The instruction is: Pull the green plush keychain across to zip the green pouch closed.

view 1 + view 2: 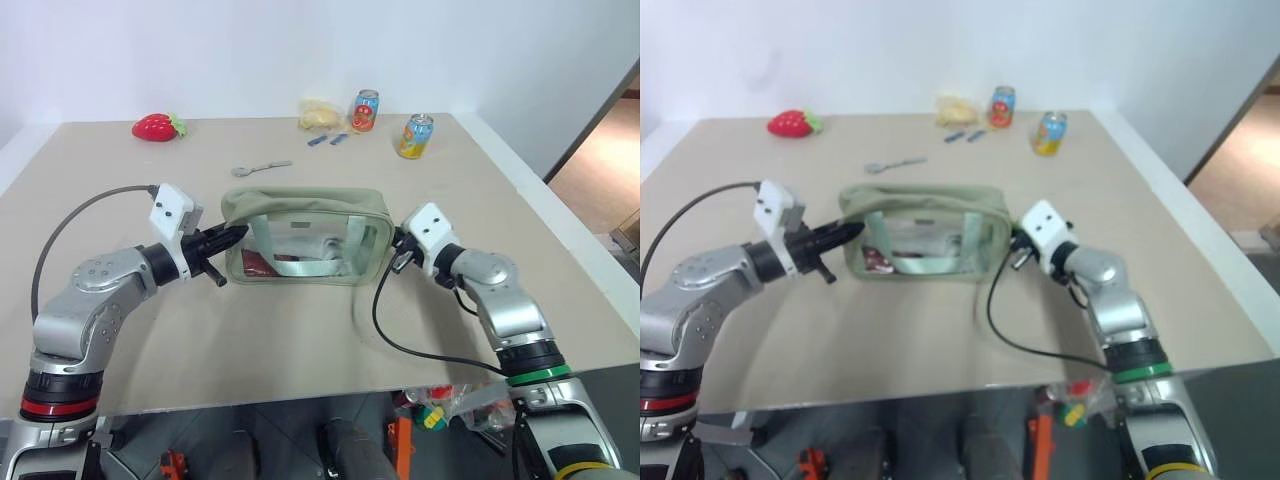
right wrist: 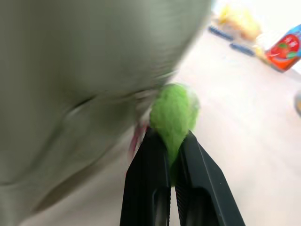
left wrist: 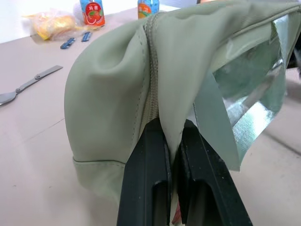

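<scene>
Two grippers work the boxy sage-green fabric pouch (image 1: 306, 236) mid-table: left gripper (image 3: 173, 141) pinches fabric at its left end; right gripper (image 2: 171, 141), at pouch's right end, clamps the lime-green fuzzy plush keychain (image 2: 173, 112).

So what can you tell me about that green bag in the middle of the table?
The green pouch is a boxy sage-green fabric bag with a clear plastic side panel, green webbing straps and a top zipper. It sits upright mid-table. The left hand pinches a fabric fold at one end; the right hand grips the green plush keychain at the other.
</scene>
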### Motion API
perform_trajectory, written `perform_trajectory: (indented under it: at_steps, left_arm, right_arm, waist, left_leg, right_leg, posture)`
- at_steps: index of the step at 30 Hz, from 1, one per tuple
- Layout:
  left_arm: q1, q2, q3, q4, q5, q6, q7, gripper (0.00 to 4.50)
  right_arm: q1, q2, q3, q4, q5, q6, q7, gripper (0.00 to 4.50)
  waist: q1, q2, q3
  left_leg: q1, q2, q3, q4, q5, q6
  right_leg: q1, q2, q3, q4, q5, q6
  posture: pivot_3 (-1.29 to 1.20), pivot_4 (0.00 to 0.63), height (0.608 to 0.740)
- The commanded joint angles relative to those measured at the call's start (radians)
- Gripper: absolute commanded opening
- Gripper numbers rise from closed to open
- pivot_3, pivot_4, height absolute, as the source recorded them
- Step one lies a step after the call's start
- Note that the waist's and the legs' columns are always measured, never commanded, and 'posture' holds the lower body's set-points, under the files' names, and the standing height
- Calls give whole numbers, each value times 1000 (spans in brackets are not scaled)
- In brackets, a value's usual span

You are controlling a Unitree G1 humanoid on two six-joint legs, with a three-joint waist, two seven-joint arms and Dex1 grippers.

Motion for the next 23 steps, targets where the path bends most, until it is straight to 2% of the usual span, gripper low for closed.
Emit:
perform_trajectory:
  at_steps: [1,9,11,15,16,19,23]
  left_arm:
    - [-18,8,45,1,-62,46,-14,1292]
    - [-48,55,168,20,-177,106,-33,4063]
    - [-51,62,222,18,-221,126,-12,4490]
    - [5,59,314,-18,-252,124,47,4490]
    - [45,59,326,-30,-223,93,53,4490]
    - [204,70,274,-59,-14,-43,116,4490]
    - [329,9,219,-68,97,-165,153,4490]
  right_arm:
    - [6,-87,-125,-187,155,130,93,1247]
    - [131,-174,-373,-354,442,366,133,4005]
    - [167,-183,-419,-387,500,417,126,4484]
    - [277,-189,-455,-475,534,461,90,4484]
    - [310,-176,-459,-499,526,453,68,4484]
    - [409,-106,-443,-568,472,406,-34,4484]
    - [545,1,-381,-594,381,288,-104,4484]
  waist:
    - [2,0,0]
    - [3,1,1]
    - [3,2,1]
    - [3,1,1]
    - [2,2,1]
    - [-1,2,1]
    - [2,1,1]
  left_leg:
    - [-1,0,0,-1,-1,0]
    - [-2,2,-4,-3,-9,3]
    - [-2,2,-3,-3,-9,3]
    - [-1,2,-4,-3,-9,3]
    - [-1,2,-4,-3,-9,3]
    - [1,3,-1,-3,-9,2]
    - [0,3,-2,-2,-8,1]
  right_leg:
    - [-1,0,0,0,1,2]
    - [-2,4,-3,0,-6,-1]
    - [-3,4,-3,1,-6,-1]
    - [-2,4,-3,1,-6,-1]
    - [-2,4,-3,1,-7,-2]
    - [-1,4,-1,1,-9,-5]
    - [-2,4,-1,1,-8,-5]
  posture:
    - [0,150,740]
    - [0,150,740]
    - [0,150,740]
    - [0,150,740]
    - [0,150,740]
    - [0,150,740]
    - [0,150,740]
